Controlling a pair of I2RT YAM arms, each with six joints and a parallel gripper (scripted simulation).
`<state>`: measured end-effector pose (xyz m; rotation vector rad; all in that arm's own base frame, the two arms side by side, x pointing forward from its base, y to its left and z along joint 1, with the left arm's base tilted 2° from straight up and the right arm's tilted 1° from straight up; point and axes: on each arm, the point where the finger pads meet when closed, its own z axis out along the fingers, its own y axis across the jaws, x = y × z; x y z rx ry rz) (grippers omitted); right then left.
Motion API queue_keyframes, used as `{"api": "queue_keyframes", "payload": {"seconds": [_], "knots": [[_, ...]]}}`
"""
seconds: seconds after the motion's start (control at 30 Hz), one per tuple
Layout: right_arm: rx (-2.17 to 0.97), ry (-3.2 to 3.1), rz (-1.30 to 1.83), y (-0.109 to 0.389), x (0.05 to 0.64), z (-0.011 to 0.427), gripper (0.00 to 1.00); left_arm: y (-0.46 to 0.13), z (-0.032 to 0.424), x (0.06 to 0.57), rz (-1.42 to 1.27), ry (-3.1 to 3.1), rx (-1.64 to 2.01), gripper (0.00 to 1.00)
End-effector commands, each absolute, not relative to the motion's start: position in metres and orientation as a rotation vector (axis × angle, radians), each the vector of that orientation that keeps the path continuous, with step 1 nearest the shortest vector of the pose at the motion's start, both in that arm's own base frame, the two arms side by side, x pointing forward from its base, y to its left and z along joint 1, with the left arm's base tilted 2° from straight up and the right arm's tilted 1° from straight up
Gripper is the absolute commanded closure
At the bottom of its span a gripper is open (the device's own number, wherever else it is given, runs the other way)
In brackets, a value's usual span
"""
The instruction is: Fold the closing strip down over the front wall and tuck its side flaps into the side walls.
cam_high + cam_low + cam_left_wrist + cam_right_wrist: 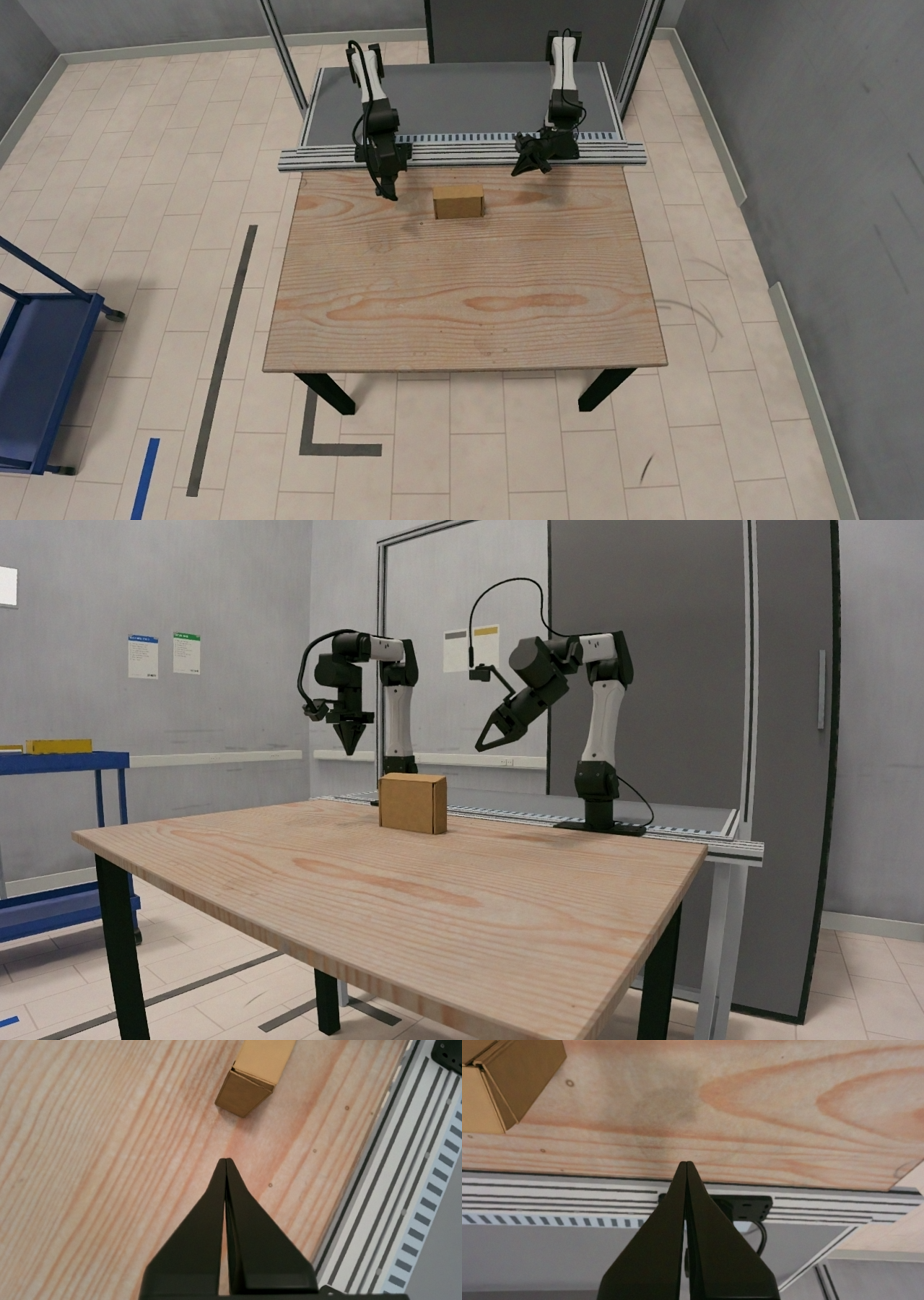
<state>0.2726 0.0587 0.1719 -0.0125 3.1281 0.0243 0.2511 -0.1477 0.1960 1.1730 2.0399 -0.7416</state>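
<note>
Here, left fingers (525,162) (489,744) and right fingers (388,188) (349,738) are closed, the box (458,205) (410,804) (245,1092) (530,1080) standing on edge near the metal rail (465,154) (736,851) (383,1184) (552,1193)

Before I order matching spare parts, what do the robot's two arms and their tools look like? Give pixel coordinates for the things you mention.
Both arms (604,720) (398,720) have white links, bulky black joints and loose black cables; each tool (478,747) (349,752) is black, with tapering, pointed fingers.

Left gripper (515,172) (478,747) (226,1160) shut, angled down; right gripper (393,196) (349,752) (686,1163) shut, pointing straight down; both arms bent.
</note>
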Motion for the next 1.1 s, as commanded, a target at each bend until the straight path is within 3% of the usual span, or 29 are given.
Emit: {"api": "queue_keyframes", "payload": {"seconds": [0.0, 1.07], "knots": [[-0.016, 3.121, 0.028, 0.0576, 0.2733, 0.1738, 0.99, -0.1428, 0.2004, 0.2547, -0.676, 2.135, 1.093, 0.99], [-0.016, 3.121, 0.028, 0.0576, 0.2733, 0.1738, 0.99, -0.1435, 0.1929, 0.2565, -0.409, 2.720, 0.617, 0.99]]}}
